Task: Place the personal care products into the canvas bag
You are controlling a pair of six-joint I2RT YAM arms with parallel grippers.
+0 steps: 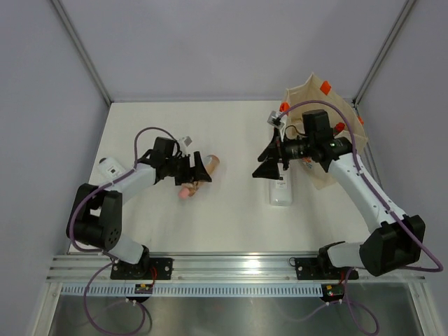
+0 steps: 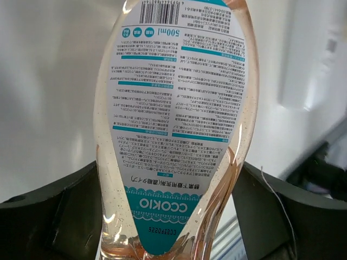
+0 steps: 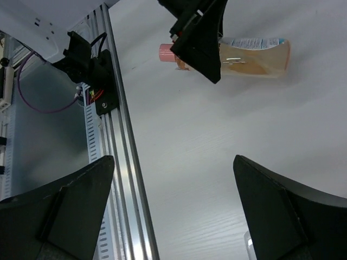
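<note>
L gripper pinched the peach tube at left. R gripper was wide open, empty, over the flat white bottle, near the canvas bag.

Overall: we record bright, even, diffuse light from above.
Top view: sharp throughout, with faint soft shadows on the table under both arms.
Left wrist view: left fingers dark and soft-edged. Between them the peach tube shows crisp print and white glare streaks along its edges. Everything beyond the fingers is blurred.
Right wrist view: right fingers near-black and out of focus. Beyond them we note a pale shadow by the tube and glints on the rail.
</note>
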